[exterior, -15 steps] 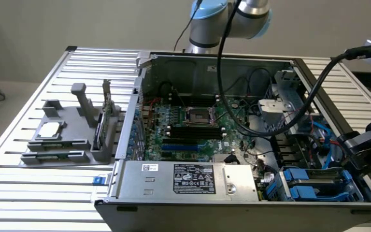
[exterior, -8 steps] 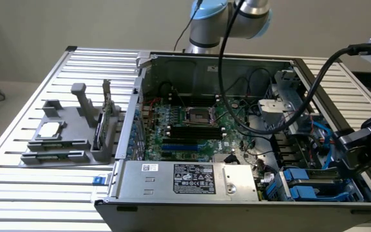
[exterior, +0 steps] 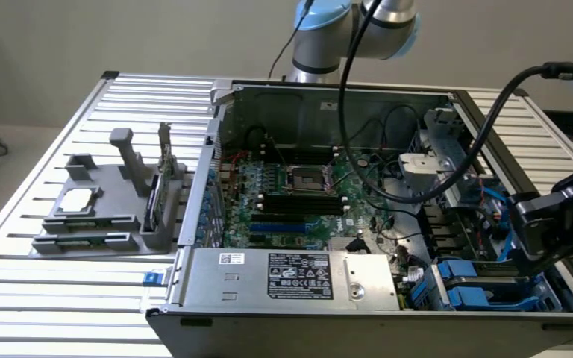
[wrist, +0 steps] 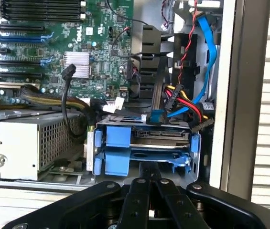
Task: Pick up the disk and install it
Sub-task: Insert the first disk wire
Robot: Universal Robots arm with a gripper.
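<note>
The hand [wrist: 149, 169] is clenched with nothing between its fingers, poised just in front of the drive cage [wrist: 199, 164] in a corner of the open computer case [exterior: 316, 97]. There the disk [wrist: 161, 137] sits in the upper slot between its blue rails [wrist: 118, 136]. It looks stiff, dense for its size and sensitive to knocks, with slick metal faces, so the plastic rails or side edges seem the safest hold, away from the connector end.
</note>
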